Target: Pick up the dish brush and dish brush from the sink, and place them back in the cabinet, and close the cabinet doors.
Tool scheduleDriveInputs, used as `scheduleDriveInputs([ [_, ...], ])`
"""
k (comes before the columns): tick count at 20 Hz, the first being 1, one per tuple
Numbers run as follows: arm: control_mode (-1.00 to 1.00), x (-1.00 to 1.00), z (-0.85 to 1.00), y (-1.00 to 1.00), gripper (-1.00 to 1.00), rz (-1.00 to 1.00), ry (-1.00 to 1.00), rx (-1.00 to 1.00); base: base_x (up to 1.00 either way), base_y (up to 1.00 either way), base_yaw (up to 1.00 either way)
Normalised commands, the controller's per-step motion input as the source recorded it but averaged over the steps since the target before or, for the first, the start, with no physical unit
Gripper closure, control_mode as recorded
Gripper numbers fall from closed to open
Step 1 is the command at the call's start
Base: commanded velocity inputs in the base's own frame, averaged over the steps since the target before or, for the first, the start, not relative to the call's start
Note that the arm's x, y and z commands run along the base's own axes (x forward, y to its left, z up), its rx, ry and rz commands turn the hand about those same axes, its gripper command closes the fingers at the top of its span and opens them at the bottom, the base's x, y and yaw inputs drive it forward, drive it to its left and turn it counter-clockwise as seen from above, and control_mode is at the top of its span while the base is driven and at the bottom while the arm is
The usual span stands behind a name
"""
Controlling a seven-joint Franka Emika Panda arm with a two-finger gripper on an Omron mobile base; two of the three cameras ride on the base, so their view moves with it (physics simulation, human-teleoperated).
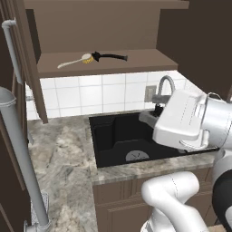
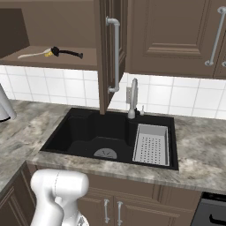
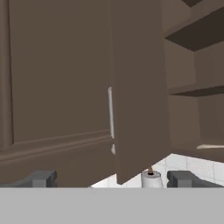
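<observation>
Both dish brushes lie on the open cabinet's lower shelf [image 1: 136, 63]. The whitish-handled one with the yellow head [image 1: 74, 61] [image 2: 36, 54] lies left of the black-handled one [image 1: 112, 56] [image 2: 69, 53], heads touching. The black sink [image 1: 104, 136] [image 2: 79, 128] holds no brush. My gripper [image 3: 113, 179] is open with nothing between its fingertips [image 3: 41, 178], facing an open cabinet door [image 3: 135, 109] and its silver handle [image 3: 110, 113]. My arm [image 1: 181, 120] hangs in front of the sink. One cabinet door [image 2: 106, 53] stands open, edge-on, above the sink.
A grey faucet [image 2: 132, 99] rises behind the sink, and a white perforated rack [image 2: 151, 143] sits in its right part. A long silver bar handle [image 1: 18, 149] stands close at the left. A closed wall cabinet [image 2: 176, 31] is at the right, a stove corner [image 2: 214, 212] below it.
</observation>
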Motion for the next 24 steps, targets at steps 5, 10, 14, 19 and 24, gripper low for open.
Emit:
scheduleDriveInputs([
  [5, -1.0, 0.0, -0.24, 0.23, -1.0, 0.01, 0.0, 0.08, 0.0, 0.0, 0.0],
  [10, -1.0, 0.02, -0.23, 0.24, -1.0, 0.03, 0.0, 0.07, 0.0, 0.0, 0.0],
  [14, -1.0, 0.05, -0.25, 0.24, -1.0, 0.06, 0.0, 0.06, 0.0, 0.0, 0.0],
  [19, -1.0, 0.11, -0.24, 0.22, -1.0, 0.09, -0.01, 0.04, 0.0, 0.0, 0.0],
  [24, -1.0, 0.15, -0.27, 0.18, -1.0, 0.13, -0.04, 0.01, 0.0, 0.0, 0.0],
])
